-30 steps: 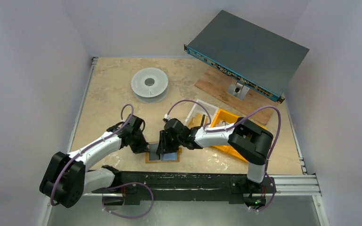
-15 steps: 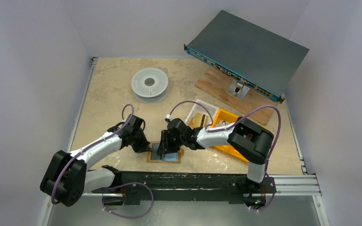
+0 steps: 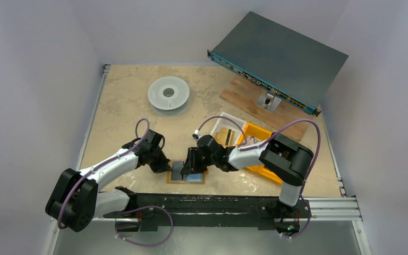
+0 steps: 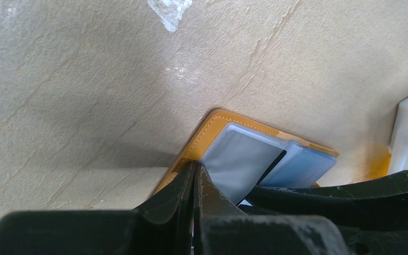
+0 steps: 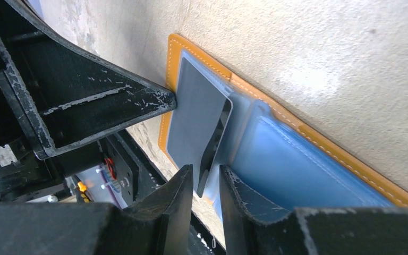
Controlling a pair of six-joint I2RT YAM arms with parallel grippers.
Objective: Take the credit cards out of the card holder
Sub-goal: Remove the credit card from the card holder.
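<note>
The card holder (image 3: 187,180) lies open and flat near the table's front edge, mustard-orange (image 4: 207,130) outside with blue pockets (image 5: 297,170) inside. A grey card (image 5: 194,117) sticks out of its left pocket, one edge lifted; it also shows in the left wrist view (image 4: 241,159). My left gripper (image 3: 166,168) is shut, and its tips (image 4: 195,169) press on the holder's left edge. My right gripper (image 3: 189,171) is narrowly open, and its fingertips (image 5: 206,178) straddle the card's raised corner without clamping it.
A white spool (image 3: 168,94) sits at the back left. A white tray (image 3: 224,127) and an orange bin (image 3: 255,141) stand right of the holder, behind my right arm. A grey rack unit (image 3: 281,58) rests on a wooden board (image 3: 244,95) at the back right.
My right gripper and wrist have shifted a little right and toward the front over the holder. The left gripper has stayed on the holder's left edge.
</note>
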